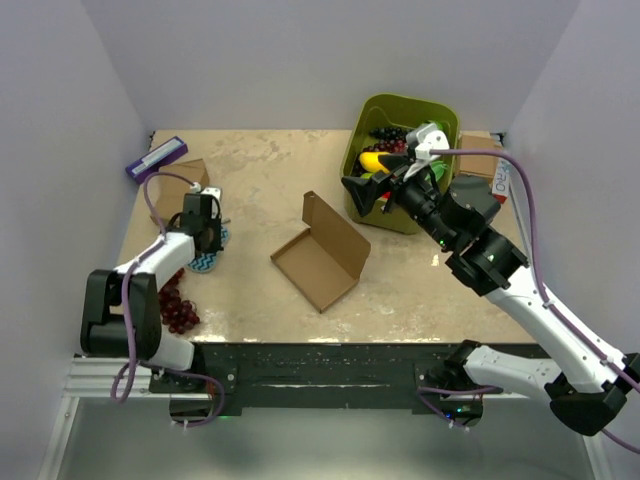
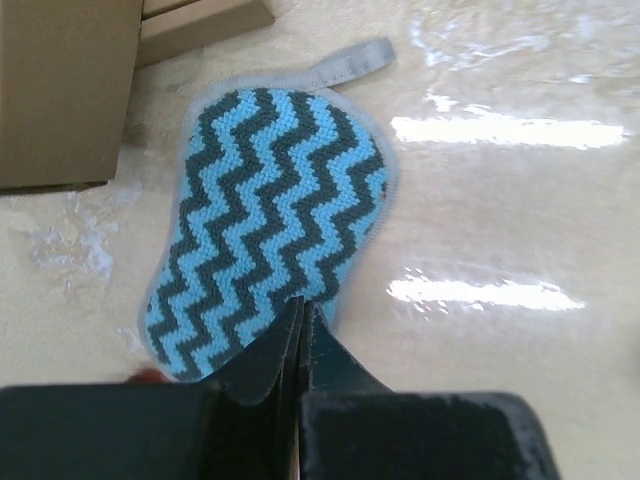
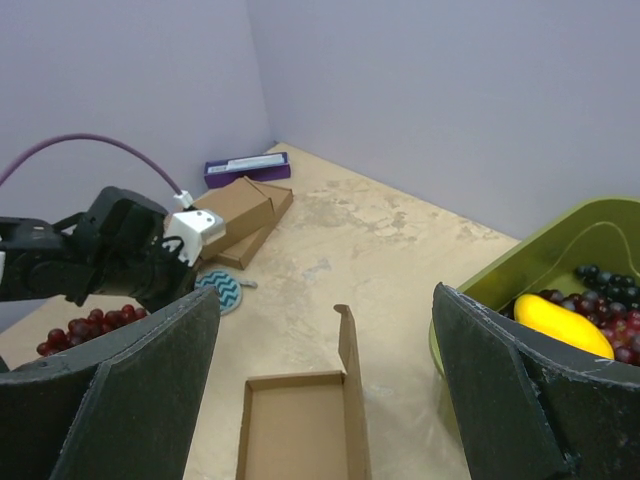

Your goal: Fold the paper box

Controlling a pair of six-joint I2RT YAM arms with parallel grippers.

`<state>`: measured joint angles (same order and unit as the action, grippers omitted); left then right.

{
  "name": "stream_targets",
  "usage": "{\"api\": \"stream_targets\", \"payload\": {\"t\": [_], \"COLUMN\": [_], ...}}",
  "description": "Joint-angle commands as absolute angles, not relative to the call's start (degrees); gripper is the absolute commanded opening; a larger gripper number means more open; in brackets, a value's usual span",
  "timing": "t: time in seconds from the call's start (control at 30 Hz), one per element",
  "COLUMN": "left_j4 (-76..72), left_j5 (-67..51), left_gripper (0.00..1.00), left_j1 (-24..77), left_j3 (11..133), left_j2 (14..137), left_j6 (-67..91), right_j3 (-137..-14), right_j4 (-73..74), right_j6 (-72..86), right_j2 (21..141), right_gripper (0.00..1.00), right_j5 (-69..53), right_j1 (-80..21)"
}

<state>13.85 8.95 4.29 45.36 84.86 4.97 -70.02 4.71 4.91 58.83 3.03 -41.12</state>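
Note:
The paper box (image 1: 314, 266) lies open in the middle of the table as a flat brown cardboard tray, with one long flap (image 1: 336, 228) standing up on its far right side. It also shows in the right wrist view (image 3: 298, 430), below and between my fingers. My right gripper (image 1: 366, 190) (image 3: 325, 300) is open and empty. It hovers above the table between the box and the green bin, apart from the box. My left gripper (image 1: 209, 243) (image 2: 301, 308) is shut on nothing, just over a blue zigzag pad (image 2: 270, 205) at the left.
A green bin (image 1: 405, 101) with grapes and a yellow fruit (image 3: 560, 325) stands at the back right. Small chunky cardboard boxes (image 1: 186, 179) and a purple box (image 1: 156, 157) lie at the back left. Red grapes (image 1: 178, 307) lie at the front left. Another cardboard box (image 1: 481, 155) is beside the bin.

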Motion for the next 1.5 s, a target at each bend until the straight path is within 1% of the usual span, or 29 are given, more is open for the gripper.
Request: {"api": "stream_targets", "payload": {"t": [0.0,0.1,0.17,0.2,0.23,0.27,0.3,0.4,0.5,0.53,0.63,0.7,0.8,0.83,0.9,0.93,1.0,1.03,1.1,1.13,1.23,1.33,1.37,1.47], "left_j4": [15.9,17.0,17.3,17.7,17.8,17.8,18.1,18.4,17.1,16.7,16.5,16.1,16.1,16.1,15.9,15.9,15.9,16.1,16.1,16.1,15.8,16.1,16.1,16.6], "left_j5": [5.1,2.7,2.6,3.2,4.0,4.0,3.8,8.8,14.6,17.9,19.9,21.3,23.2,23.6,24.4,24.4,24.0,23.6,22.5,22.2,19.1,16.5,15.0,10.3], "left_gripper": [0.0,0.0,0.0,0.02,0.12,0.26,0.45,0.64,0.7,0.71,0.71,0.68,0.56,0.46,0.38,0.31,0.24,0.14,0.02,0.0,0.0,0.0,0.0,0.0], "left_j1": [4.8,5.1,5.2,5.2,5.2,5.2,5.2,6.2,9.7,10.4,11.1,11.2,11.3,11.3,11.3,11.3,11.5,11.5,11.8,12.0,12.0,12.0,12.0,12.9], "left_j3": [43.7,43.1,43.5,43.9,44.3,45.2,45.7,47.7,48.9,49.1,50.5,50.4,50.4,50.2,49.9,49.7,49.7,49.7,49.7,49.7,49.2,48.7,48.3,47.5], "left_j2": [76.7,72.8,72.3,73.0,74.1,76.7,78.3,84.0,88.0,89.9,93.6,95.4,96.2,96.2,96.3,96.4,96.8,97.0,97.5,97.2,94.1,87.4,83.0,75.6], "left_j6": [7.5,8.6,7.9,7.7,7.6,7.0,6.7,4.8,3.2,2.6,1.8,1.5,1.1,1.1,0.8,0.6,0.4,0.4,0.3,0.3,0.9,1.3,1.3,-1.5], "right_j3": [-69.3,-69.2,-69.3,-69.3,-69.3,-69.3,-69.2,-69.1,-68.5,-68.3,-68.3,-68.1,-67.9,-67.8,-67.5,-67.6,-67.3,-67.3,-67.1,-67.1,-66.8,-66.7,-66.7,-66.6], "right_j4": [1.5,1.3,1.1,1.0,1.0,0.7,0.6,0.8,0.3,0.2,0.3,0.3,-1.2,-1.3,-1.8,-1.8,-2.0,-2.1,-2.3,-2.3,-2.5,-2.6,-2.7,-3.1], "right_j6": [5.7,5.9,6.2,6.5,6.6,6.7,6.9,6.9,6.9,6.9,7.0,6.9,6.8,6.7,6.8,6.9,6.9,6.9,6.9,6.9,6.9,6.9,6.9,7.0], "right_j2": [58.0,58.3,58.4,58.5,58.6,58.7,58.7,58.2,57.3,57.3,57.2,56.9,56.6,56.6,56.6,56.5,56.5,56.4,56.3,56.3,56.3,56.3,56.2,56.3], "right_gripper": [0.9,0.9,0.9,0.9,0.91,0.91,0.92,0.93,0.95,0.95,0.95,0.95,0.95,0.96,0.96,0.96,0.96,0.96,0.96,0.96,0.96,0.96,0.96,0.96], "right_j5": [2.8,2.8,2.7,2.6,2.0,1.6,1.3,1.3,1.6,1.3,0.6,1.0,1.5,1.3,1.1,1.1,1.1,1.1,1.4,1.4,1.8,2.0,2.2,2.5], "right_j1": [-40.9,-40.8,-40.8,-40.9,-40.9,-40.9,-40.9,-40.8,-40.9,-40.7,-40.8,-40.7,-40.7,-40.7,-40.7,-40.7,-40.6,-40.5,-40.5,-40.5,-40.5,-40.4,-40.4,-40.4]}}
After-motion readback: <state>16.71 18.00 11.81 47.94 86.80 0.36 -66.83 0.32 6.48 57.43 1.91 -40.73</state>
